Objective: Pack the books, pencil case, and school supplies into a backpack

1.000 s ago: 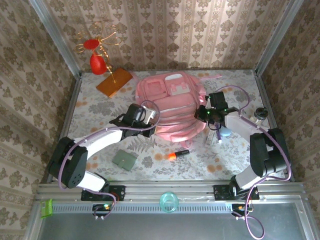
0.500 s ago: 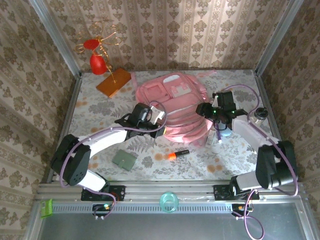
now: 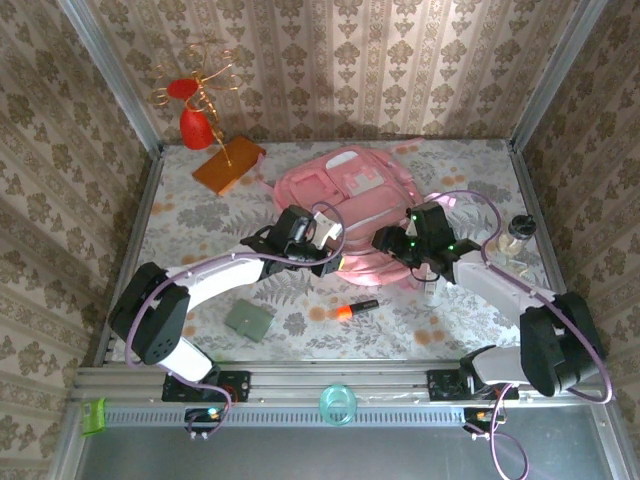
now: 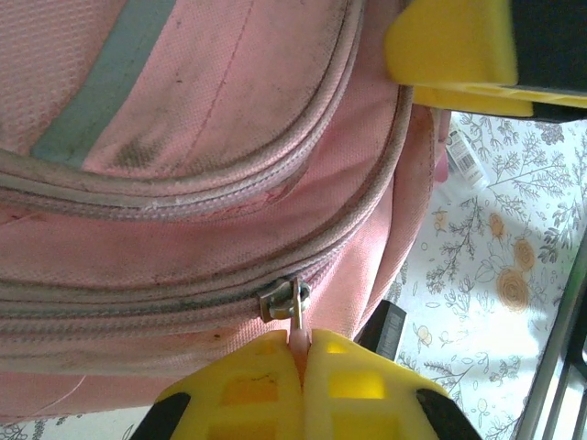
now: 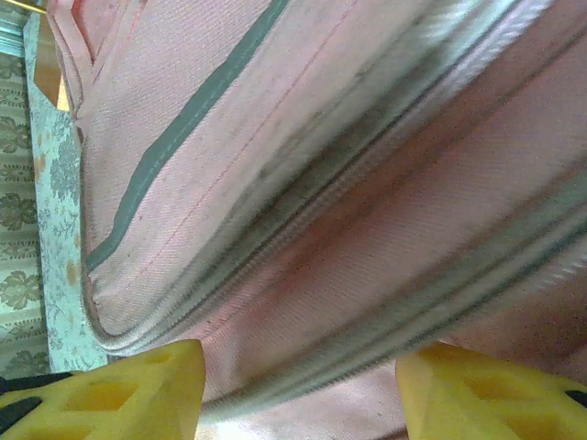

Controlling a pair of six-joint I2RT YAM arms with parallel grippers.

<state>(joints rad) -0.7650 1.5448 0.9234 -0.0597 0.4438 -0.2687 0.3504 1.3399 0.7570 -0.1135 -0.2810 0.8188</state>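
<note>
From above, the pink backpack (image 3: 345,200) lies toward the back of the table (image 3: 190,235), with an orange-and-black marker (image 3: 353,309) just in front of it. Left wrist: the left tool (image 4: 303,353) is clamped on the backpack's zipper pull (image 4: 295,310). Right wrist: the right tool (image 5: 298,385) stands apart against the backpack's fabric.

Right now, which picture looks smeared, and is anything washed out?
Right wrist view: the backpack is streaked with blur, while the yellow fingers are crisp. Left wrist view: sharp on the zip pull, but the table at right is glared pale. Top view: evenly lit, in focus.
</note>
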